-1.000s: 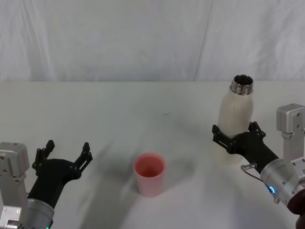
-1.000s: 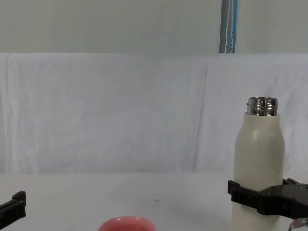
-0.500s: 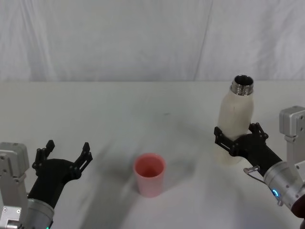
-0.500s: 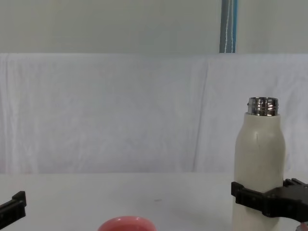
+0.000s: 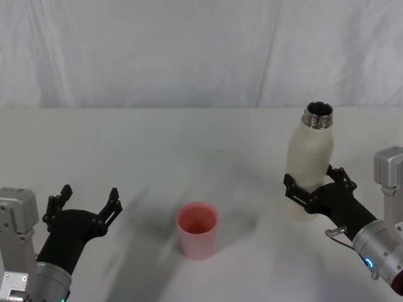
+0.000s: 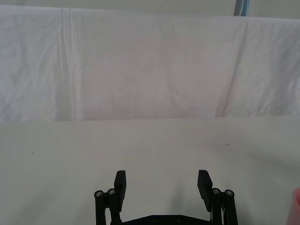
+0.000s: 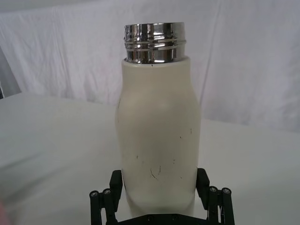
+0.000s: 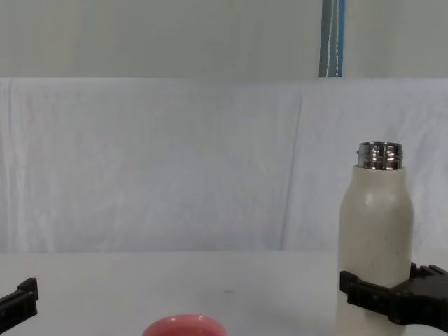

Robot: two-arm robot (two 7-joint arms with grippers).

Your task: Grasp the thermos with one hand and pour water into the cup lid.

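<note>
The thermos (image 5: 310,170) stands upright on the right of the table, cream-white with its open steel neck up. My right gripper (image 5: 315,181) is open around its lower body, one black finger on each side. The right wrist view shows the thermos (image 7: 159,131) between those fingers (image 7: 116,182), which stand close to its sides. From the chest view the thermos (image 8: 374,238) rises above the right gripper (image 8: 385,297). The salmon-pink cup lid (image 5: 198,229) sits mouth up near the table's middle front, its rim (image 8: 184,326) low in the chest view. My left gripper (image 5: 88,198) hovers open at the front left, holding nothing.
A white cloth hangs as a backdrop (image 5: 189,50) behind the table. Bare tabletop lies between the cup lid and the thermos. In the left wrist view the left gripper (image 6: 161,180) faces bare table.
My right gripper has slid a little back, still around the thermos's lower body. The thermos shifted very slightly. The left arm and cup lid stayed still.
</note>
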